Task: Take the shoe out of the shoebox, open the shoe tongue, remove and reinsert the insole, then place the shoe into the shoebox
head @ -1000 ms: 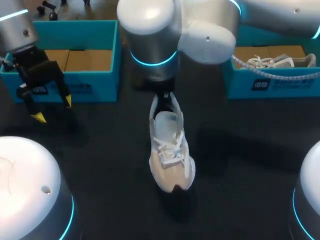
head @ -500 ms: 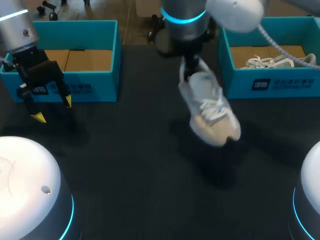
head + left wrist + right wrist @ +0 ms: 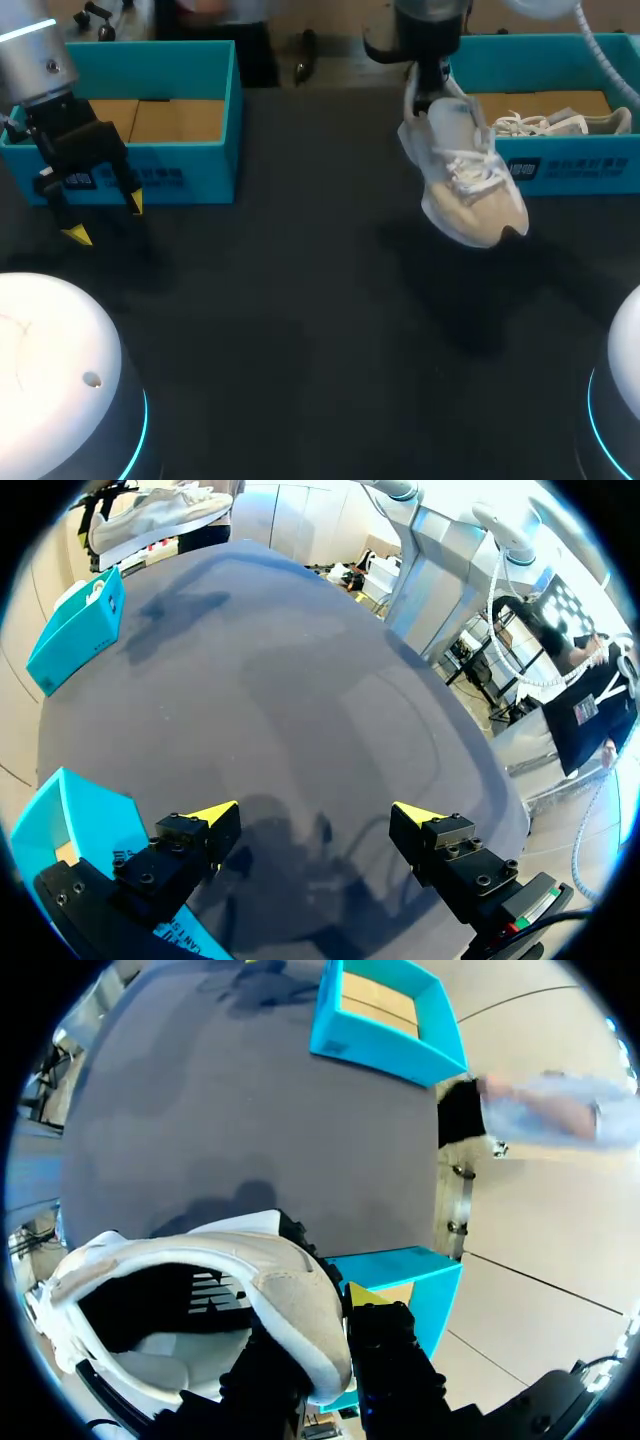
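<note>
A white and beige shoe (image 3: pixel 462 172) hangs in the air, toe down and tilted, just in front of the right blue shoebox (image 3: pixel 610 160). My right gripper (image 3: pixel 422 88) is shut on its heel collar. In the right wrist view the gripper (image 3: pixel 322 1332) pinches the heel wall of the shoe (image 3: pixel 190 1290), one finger inside the opening. A second shoe (image 3: pixel 555 124) lies in the right shoebox. My left gripper (image 3: pixel 100 218) hangs open and empty before the left shoebox (image 3: pixel 150 178), and in its own view the gripper (image 3: pixel 315 815) is over bare tabletop.
The left shoebox (image 3: pixel 385 1020) shows only a cardboard floor. The right shoebox's corner (image 3: pixel 400 1275) is close beside the right gripper. Dark table stretches between the boxes. The held shoe (image 3: pixel 150 515) is far across the table from the left gripper.
My right arm has lifted the shoe from the table's middle and carried it back and to the right, up to the right shoebox. The left arm has not moved.
</note>
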Tool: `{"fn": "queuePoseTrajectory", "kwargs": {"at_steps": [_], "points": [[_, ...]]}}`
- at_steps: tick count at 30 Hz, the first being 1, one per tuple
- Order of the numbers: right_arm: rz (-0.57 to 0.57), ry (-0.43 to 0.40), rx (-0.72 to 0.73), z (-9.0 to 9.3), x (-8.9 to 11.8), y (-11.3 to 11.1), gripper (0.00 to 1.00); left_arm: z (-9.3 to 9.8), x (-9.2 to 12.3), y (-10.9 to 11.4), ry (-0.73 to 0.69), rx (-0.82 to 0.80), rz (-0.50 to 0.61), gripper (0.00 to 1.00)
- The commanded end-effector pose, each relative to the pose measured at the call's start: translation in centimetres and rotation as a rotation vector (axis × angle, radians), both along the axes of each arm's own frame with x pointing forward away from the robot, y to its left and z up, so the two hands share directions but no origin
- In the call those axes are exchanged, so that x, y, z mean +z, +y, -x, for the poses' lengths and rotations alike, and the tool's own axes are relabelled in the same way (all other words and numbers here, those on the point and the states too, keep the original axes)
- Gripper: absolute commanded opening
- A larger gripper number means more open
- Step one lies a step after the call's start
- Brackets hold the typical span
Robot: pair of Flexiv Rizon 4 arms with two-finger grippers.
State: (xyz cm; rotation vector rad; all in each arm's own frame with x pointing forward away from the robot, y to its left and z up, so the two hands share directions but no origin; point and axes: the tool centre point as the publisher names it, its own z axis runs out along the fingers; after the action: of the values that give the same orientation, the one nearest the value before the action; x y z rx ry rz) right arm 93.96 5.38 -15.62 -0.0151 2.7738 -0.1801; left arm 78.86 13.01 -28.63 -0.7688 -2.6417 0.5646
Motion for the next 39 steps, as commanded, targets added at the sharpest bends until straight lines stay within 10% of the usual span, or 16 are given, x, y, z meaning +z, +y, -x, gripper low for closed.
{"fn": "queuePoseTrajectory", "kwargs": {"at_steps": [1, 8, 23, 33, 39], "points": [[-0.006, -0.003, 0.004, 0.1, 0.0, -0.3, 0.0, 0.0, 0.0, 0.0, -0.001, -0.001, -0.002, 1.0], [-0.006, -0.003, 0.004, 0.1, 0.0, -0.3, 0.0, 0.0, 0.0, 0.0, -0.001, -0.001, -0.002, 1.0], [-0.002, -0.062, 0.073, -12.7, 3.8, -9.8, 0.0, 0.0, 0.0, 0.0, -0.001, -0.001, -0.002, 1.0], [-0.037, -0.07, 0.057, -17.7, 5.7, -15.9, 0.0, 0.0, 0.0, 0.0, -0.001, -0.001, -0.002, 1.0], [-0.037, -0.07, 0.057, -17.7, 5.7, -15.9, 0.0, 0.0, 0.0, 0.0, -0.001, -0.001, -0.002, 1.0]]}}
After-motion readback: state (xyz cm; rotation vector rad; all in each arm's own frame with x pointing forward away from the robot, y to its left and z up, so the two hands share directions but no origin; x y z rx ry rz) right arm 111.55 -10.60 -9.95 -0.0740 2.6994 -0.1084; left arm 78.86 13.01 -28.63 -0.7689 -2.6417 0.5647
